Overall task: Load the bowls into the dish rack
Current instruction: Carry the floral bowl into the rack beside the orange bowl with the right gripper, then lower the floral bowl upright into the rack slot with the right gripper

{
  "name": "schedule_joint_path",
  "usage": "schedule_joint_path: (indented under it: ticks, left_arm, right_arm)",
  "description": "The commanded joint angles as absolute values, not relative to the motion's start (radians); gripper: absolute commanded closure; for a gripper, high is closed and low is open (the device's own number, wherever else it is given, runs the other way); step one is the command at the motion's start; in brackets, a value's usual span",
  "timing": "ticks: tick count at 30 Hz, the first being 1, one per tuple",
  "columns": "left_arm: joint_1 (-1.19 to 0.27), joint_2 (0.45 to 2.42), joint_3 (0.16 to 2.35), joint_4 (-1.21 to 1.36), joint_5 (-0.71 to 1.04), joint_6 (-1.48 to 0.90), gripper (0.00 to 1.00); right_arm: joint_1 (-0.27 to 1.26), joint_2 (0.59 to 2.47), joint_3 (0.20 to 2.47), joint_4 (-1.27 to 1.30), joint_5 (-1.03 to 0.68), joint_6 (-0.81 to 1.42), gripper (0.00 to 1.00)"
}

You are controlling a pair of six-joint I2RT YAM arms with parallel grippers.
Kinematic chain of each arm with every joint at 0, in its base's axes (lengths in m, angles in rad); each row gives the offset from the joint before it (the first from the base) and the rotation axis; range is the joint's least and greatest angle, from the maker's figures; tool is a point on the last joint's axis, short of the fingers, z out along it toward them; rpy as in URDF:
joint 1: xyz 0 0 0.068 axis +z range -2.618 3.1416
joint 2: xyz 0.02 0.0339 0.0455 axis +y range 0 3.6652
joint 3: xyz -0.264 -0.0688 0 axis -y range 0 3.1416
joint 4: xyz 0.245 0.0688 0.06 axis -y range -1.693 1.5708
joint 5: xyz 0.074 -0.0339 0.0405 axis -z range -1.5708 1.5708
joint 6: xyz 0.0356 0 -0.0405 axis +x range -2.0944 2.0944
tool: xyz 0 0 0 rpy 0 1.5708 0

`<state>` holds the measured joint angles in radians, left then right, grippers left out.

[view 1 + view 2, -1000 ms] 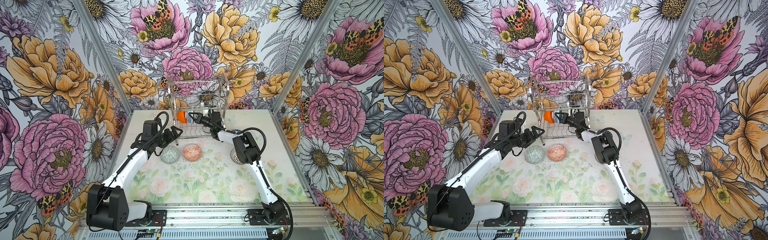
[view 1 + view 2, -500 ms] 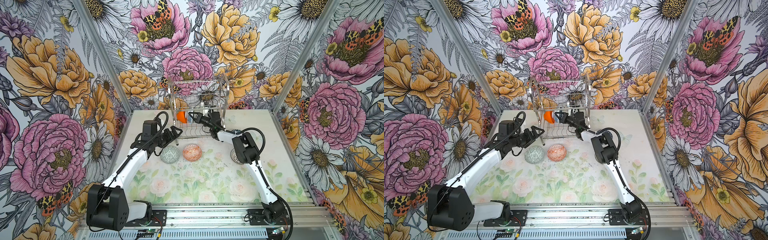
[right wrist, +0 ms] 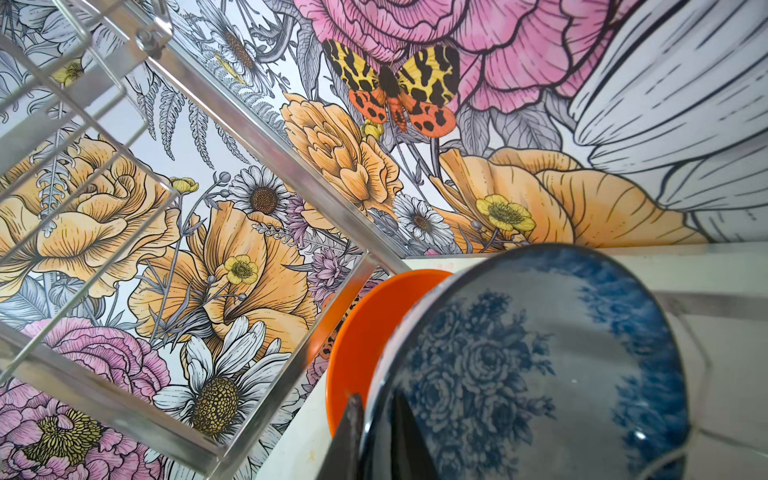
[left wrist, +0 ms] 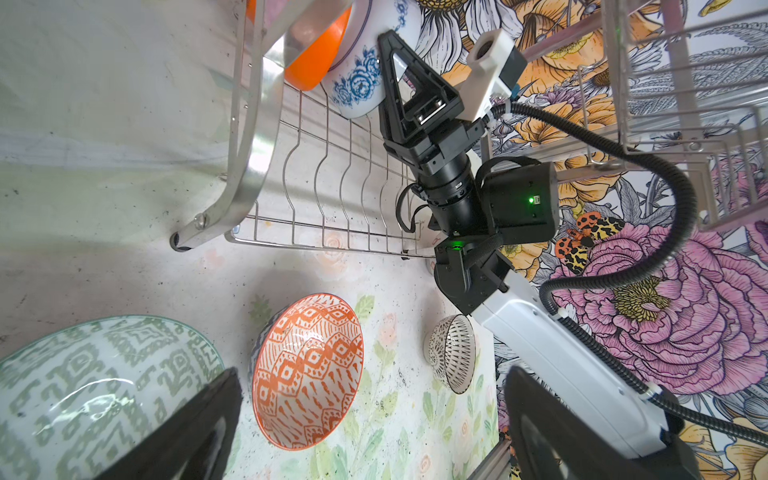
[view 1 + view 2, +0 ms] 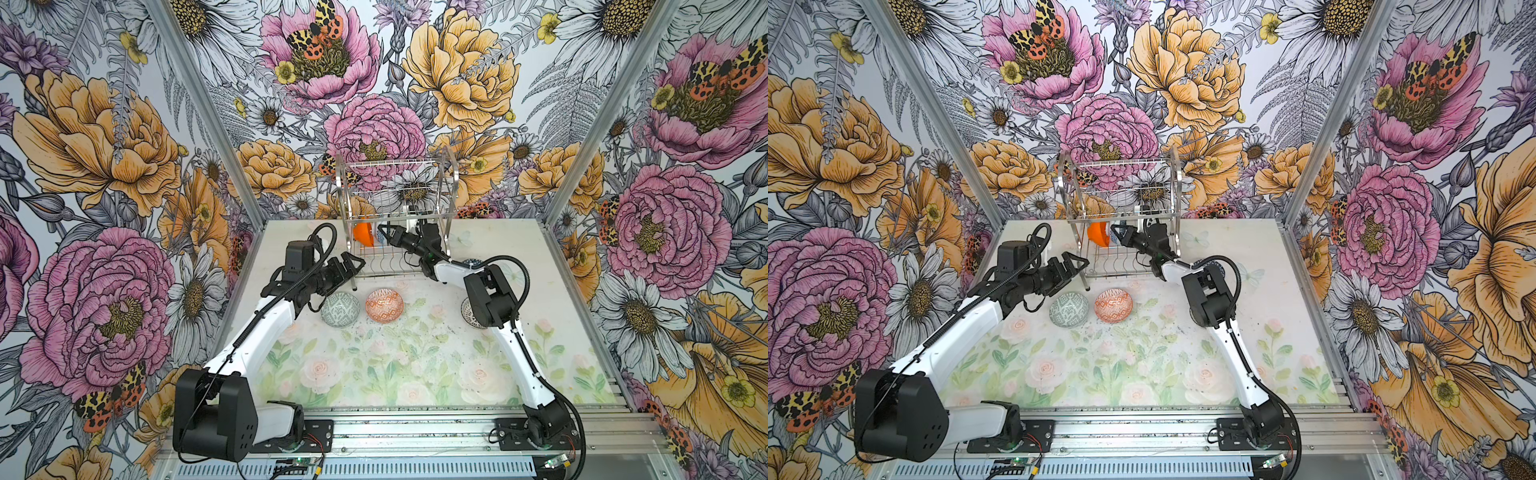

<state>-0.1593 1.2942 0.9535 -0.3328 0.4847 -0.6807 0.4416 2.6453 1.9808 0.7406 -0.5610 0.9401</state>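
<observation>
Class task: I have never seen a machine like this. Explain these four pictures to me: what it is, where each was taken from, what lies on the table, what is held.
Two robot arms stand at the table's near edge; each ends in a two-fingered hand. Two pictures look down on the whole scene, almost alike; the other two come from cameras on the arms' wrists. At the back stands a dish rack with an orange bowl in its lower tier. The right hand pinches the rim of a blue-white bowl beside the orange one. The left hand is open and empty. On the table lie a grey-green bowl, an orange-white bowl and, partly behind the right arm, a black-white bowl.
</observation>
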Motion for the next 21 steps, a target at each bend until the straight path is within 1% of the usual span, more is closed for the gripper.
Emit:
schedule_joint_path:
  ticks: [1, 21]
  left_arm:
    - [-0.15, 1.295, 0.937, -0.302, 0.503, -0.682, 0.01]
    - [-0.151, 1.298, 0.937, -0.302, 0.505, -0.682, 0.01]
  right_arm:
    - [0.44, 2.681, 2.001, 0.698, -0.559, 0.918, 0.84]
    - [0.441, 2.681, 2.0, 0.691, -0.564, 0.917, 0.81]
